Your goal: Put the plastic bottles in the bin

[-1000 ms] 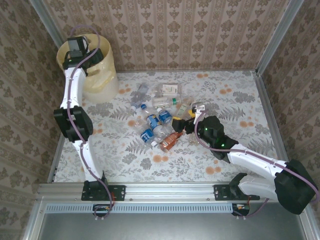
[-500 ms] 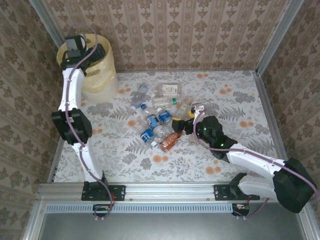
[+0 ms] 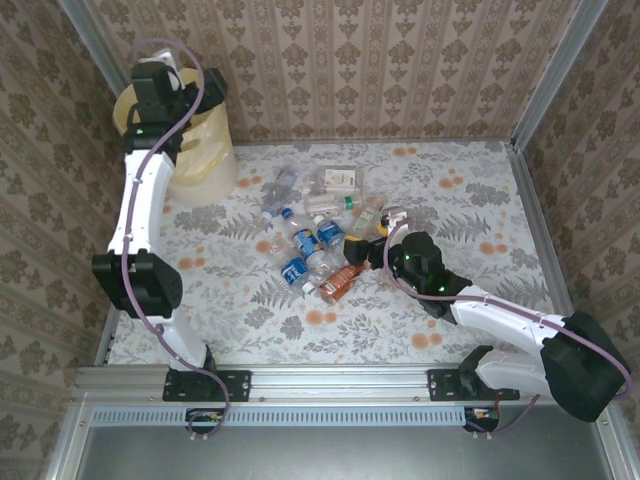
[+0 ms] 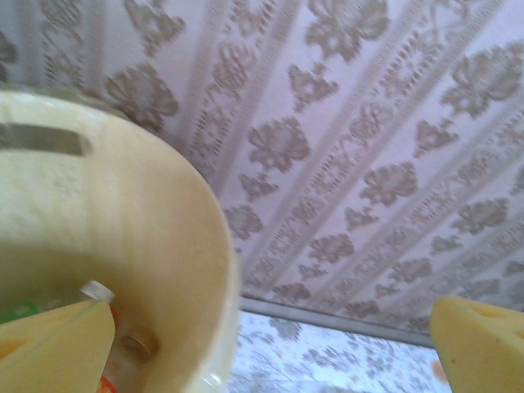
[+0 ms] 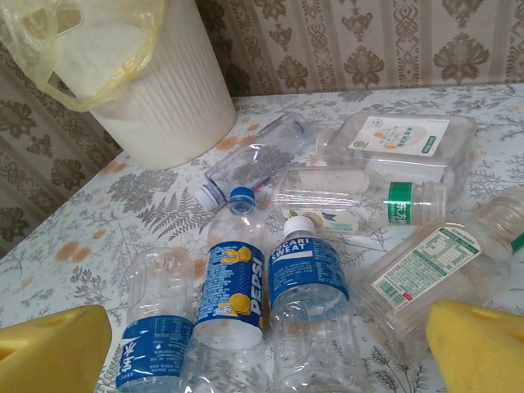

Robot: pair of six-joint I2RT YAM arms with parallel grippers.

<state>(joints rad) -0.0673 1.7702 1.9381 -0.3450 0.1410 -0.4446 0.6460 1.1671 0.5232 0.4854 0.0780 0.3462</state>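
The right gripper (image 5: 264, 348), jaws wide and empty, hovers at the plastic bottles (image 3: 315, 235) heaped mid-frame. Centre one bottle crosswise between the pads before closing. Upper left, the left gripper (image 4: 270, 344) hangs over the bin (image 3: 205, 150), jaws wide, holding nothing.

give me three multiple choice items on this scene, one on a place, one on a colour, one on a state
1. Where on the table is the bin?
A far right corner
B far left corner
C near edge, between the arm bases

2. What colour is the cap on the Pepsi bottle?
A blue
B red
C green

3. The right gripper is:
A shut on a bottle
B shut on the bin
C open

Answers:
1 B, the top view shows it at the far left.
2 A, the right wrist view shows a blue cap.
3 C, its pads sit wide apart, gripping nothing.
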